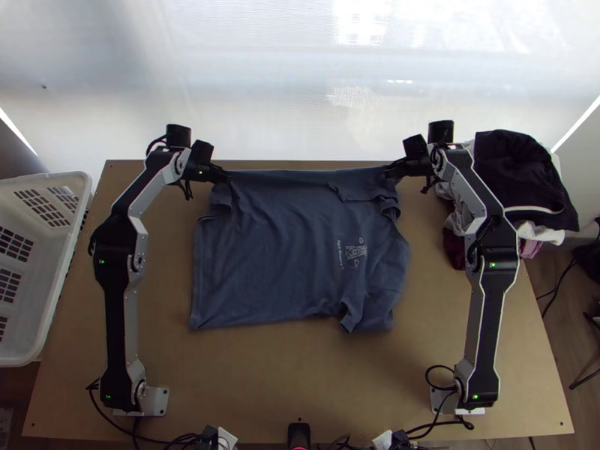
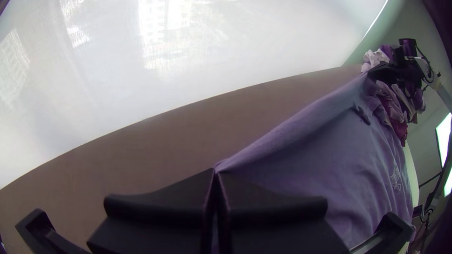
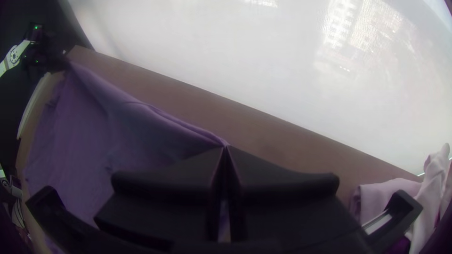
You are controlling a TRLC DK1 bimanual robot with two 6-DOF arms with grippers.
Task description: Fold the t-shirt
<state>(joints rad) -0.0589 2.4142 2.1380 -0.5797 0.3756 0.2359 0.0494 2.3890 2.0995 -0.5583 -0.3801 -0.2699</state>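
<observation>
Well, across the middle of the table (image 1: 262,382) lies the shirt (image 1: 277,255), print up, a sleeve (image 1: 382,304) at its near right. A basket (image 1: 73,255) stands off left. Farther back, the left gripper (image 1: 226,178) pinches the shirt's far left corner, the right gripper (image 1: 390,172) its far right, beside heaped clothes (image 1: 514,169).

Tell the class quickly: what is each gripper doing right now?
Left gripper: closed, holding the blue t-shirt at its far edge, left end.
Right gripper: closed, holding that same far edge, right end.
</observation>
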